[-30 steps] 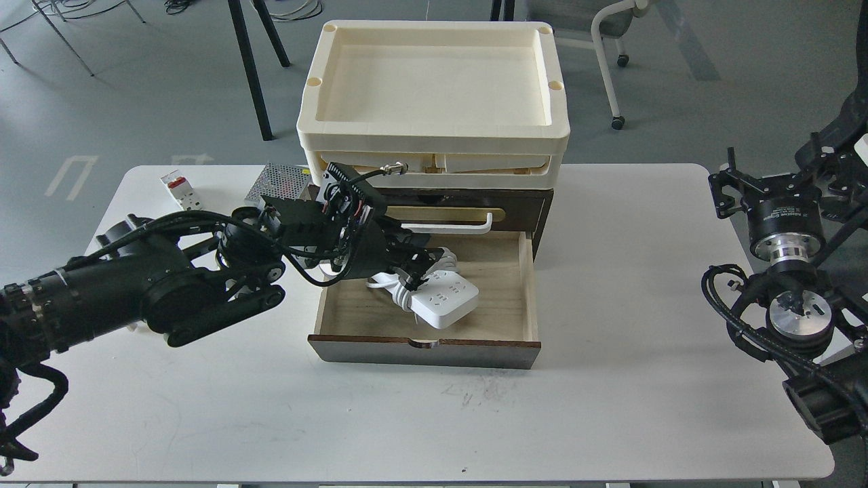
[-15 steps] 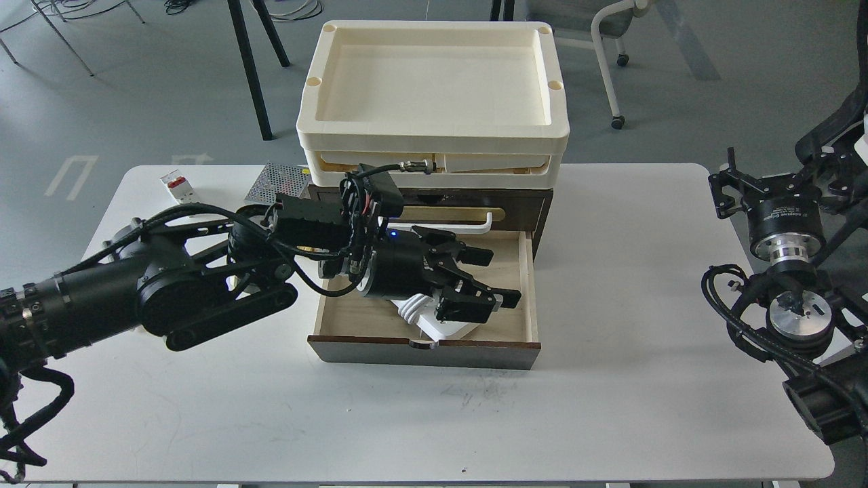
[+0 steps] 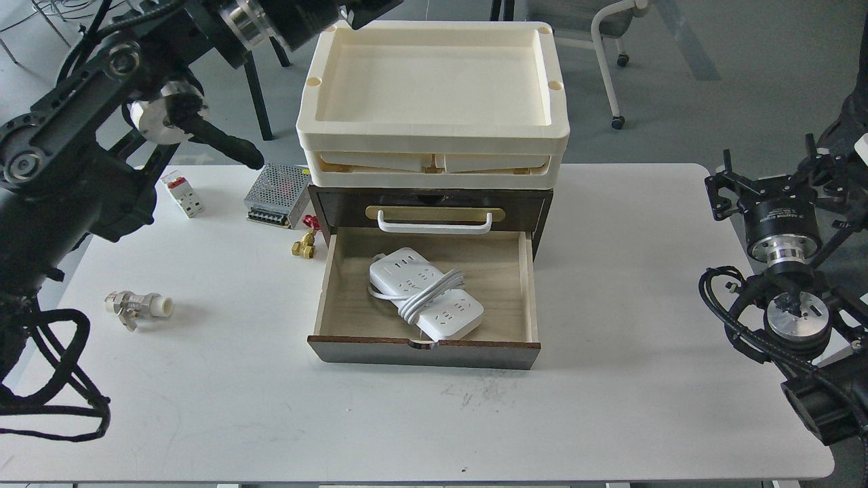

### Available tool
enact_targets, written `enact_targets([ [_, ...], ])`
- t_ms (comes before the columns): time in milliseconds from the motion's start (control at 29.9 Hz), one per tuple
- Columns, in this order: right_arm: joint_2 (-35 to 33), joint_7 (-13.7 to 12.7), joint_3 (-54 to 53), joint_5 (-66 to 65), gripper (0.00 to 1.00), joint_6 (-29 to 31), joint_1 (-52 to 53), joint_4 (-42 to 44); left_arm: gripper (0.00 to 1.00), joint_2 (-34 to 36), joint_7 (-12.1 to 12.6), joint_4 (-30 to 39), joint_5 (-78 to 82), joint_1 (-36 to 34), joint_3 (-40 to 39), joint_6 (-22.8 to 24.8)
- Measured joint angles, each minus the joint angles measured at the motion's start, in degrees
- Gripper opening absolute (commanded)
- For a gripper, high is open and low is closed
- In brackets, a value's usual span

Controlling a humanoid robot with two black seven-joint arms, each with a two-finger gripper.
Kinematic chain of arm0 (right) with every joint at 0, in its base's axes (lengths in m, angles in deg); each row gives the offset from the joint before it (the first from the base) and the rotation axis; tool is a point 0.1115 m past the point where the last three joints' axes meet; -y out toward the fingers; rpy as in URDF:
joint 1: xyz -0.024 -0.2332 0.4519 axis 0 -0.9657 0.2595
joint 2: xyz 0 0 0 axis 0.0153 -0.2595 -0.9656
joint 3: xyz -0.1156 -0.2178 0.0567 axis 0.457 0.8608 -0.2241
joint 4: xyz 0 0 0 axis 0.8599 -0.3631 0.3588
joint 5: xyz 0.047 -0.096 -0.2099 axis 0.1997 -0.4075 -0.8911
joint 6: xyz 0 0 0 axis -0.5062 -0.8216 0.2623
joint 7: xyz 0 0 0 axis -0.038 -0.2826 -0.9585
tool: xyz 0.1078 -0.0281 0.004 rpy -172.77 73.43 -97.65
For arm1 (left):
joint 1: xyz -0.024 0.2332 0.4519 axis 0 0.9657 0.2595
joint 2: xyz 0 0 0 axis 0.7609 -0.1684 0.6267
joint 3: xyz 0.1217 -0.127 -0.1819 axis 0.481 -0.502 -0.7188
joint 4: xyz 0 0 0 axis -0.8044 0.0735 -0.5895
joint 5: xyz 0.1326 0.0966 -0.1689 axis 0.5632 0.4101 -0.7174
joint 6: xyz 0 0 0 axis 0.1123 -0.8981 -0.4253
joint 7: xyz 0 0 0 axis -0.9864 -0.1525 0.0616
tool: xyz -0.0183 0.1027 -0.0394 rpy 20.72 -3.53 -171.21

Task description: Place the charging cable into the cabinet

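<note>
The charging cable, a white power strip with its cord wrapped round the middle, lies diagonally inside the open light wood drawer of the dark brown cabinet. Nothing touches it. The drawer is pulled out toward me; its white handle belongs to the shut drawer above it. My left arm is raised high at the upper left and runs off the top edge; its gripper is out of view. My right arm stays at the right edge, and its open fingers show.
A cream plastic tray sits on top of the cabinet. Left of the cabinet lie a perforated metal power-supply box, a small white block with a red top, a brass fitting and a white valve.
My left gripper has let go of the charging cable in the drawer. The arm has lifted up and back to the upper left, out of the drawer. The right arm has hardly moved.
</note>
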Motion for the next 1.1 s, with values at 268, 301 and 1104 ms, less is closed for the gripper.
enact_targets([
  [268,0.2,-1.1,0.2,0.0,1.00,0.0,0.4,0.1,0.99,6.2,4.8,-17.1,-27.0,2.2,-8.6,1.0],
  [301,0.2,-1.4,0.3,0.0,1.00,0.0,0.4,0.2,0.99,6.3,4.8,-20.5,-29.0,2.6,-9.6,1.8],
  [1104,0.5,-2.0,-0.6,0.3,1.00,-2.2,0.9,0.4,1.00,3.7,3.0,-42.2,-44.6,22.8,-10.0,5.1],
])
